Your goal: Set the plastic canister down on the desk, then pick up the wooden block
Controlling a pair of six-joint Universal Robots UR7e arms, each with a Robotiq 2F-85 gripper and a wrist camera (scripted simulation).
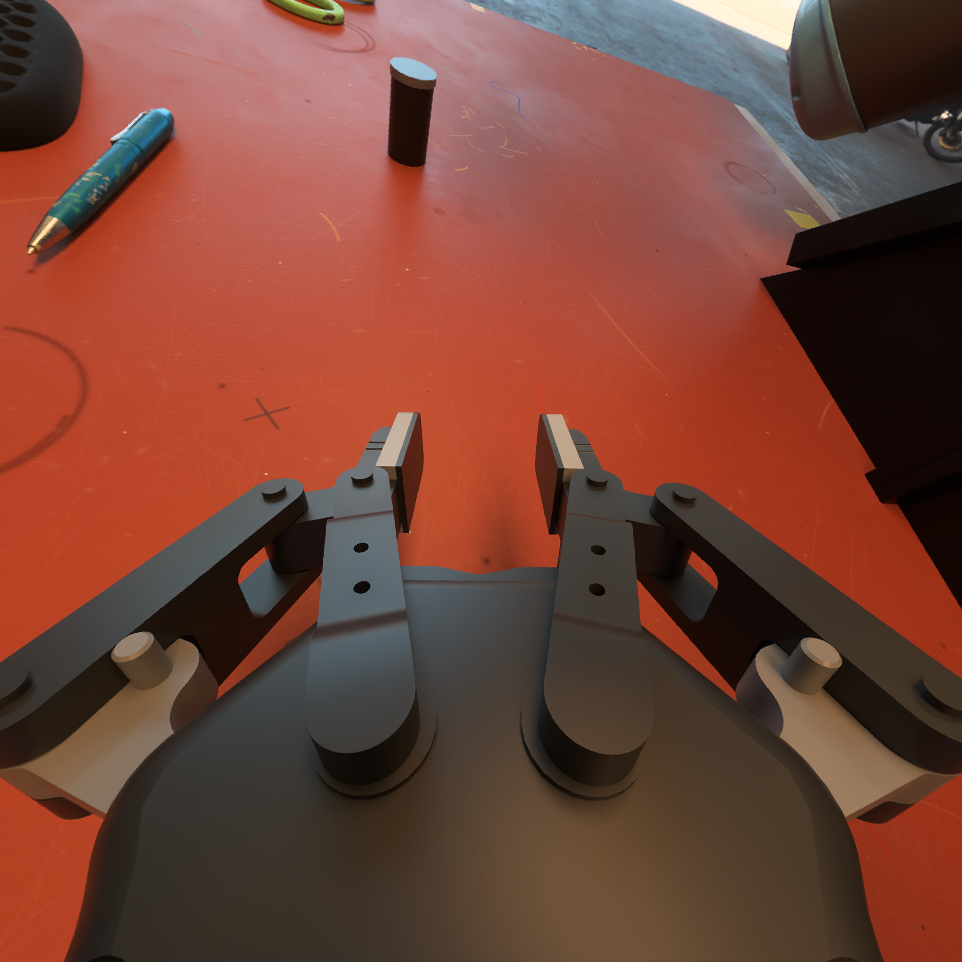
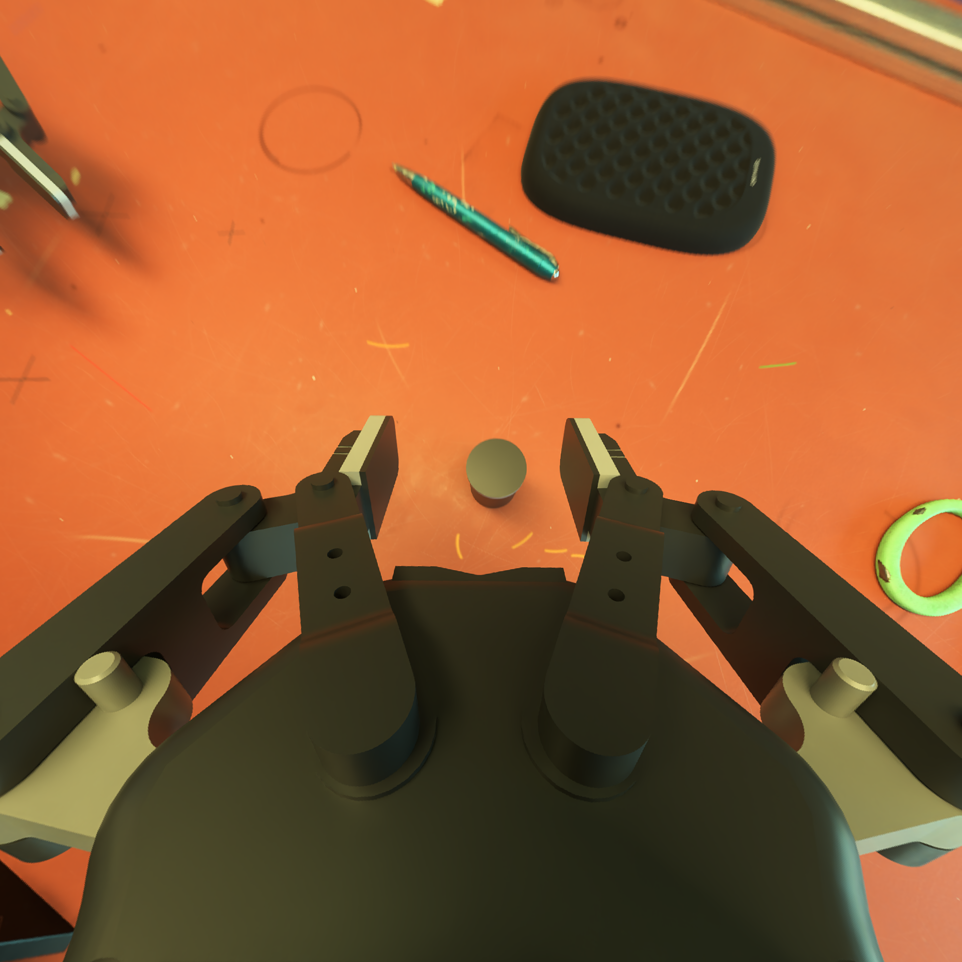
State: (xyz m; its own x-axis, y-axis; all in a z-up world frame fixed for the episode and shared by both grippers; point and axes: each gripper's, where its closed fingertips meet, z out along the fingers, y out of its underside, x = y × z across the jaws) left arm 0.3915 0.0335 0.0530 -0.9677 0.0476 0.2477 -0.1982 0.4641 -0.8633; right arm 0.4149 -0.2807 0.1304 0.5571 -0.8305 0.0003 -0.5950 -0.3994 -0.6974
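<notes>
Plastic canister (image 2: pixel 495 471) stands upright on red surface (image 2: pixel 676 416), directly below R gripper (image 2: pixel 479 471), fingers apart, empty. L gripper (image 1: pixel 479 468) fingers apart too, well short of canister. Pen (image 2: pixel 476 221), prob. teal, beyond canister.

desk (image 1: pixel 520 291): matt, scratched red | canister (image 1: pixel 410 112): matt dark plastic | pen (image 1: pixel 101 179): glossy teal, metal tip
</notes>
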